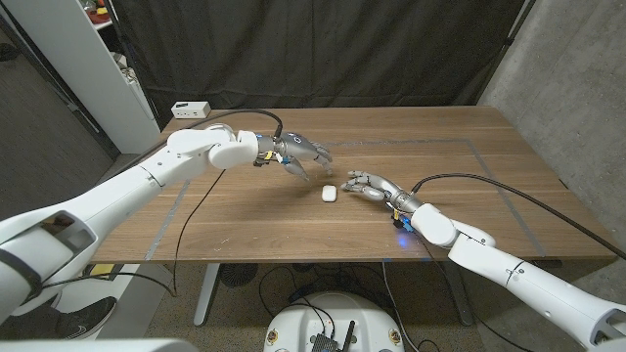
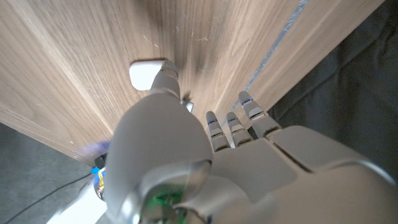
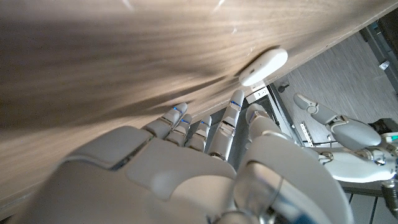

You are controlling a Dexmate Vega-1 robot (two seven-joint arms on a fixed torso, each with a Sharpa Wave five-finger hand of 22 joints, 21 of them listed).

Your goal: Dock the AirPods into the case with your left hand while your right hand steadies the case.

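A small white AirPods case (image 1: 330, 194) lies on the wooden table (image 1: 245, 220) with its lid down. It also shows in the left wrist view as the case (image 2: 146, 73) and in the right wrist view as the case (image 3: 264, 66). My left hand (image 1: 303, 154) hovers just behind and to the left of it, thumb apart from the fingers, nothing visible in it. My right hand (image 1: 370, 186) stands just right of the case with fingers spread, its fingertips (image 1: 350, 180) close to the case but apart from it. I see no loose AirPods.
A white power box (image 1: 191, 110) sits at the table's back left corner. Black cables (image 1: 201, 191) trail across the table from both arms. Pale tape lines (image 1: 171, 210) mark out a rectangle on the tabletop. A white shelf (image 1: 108, 59) stands at the left.
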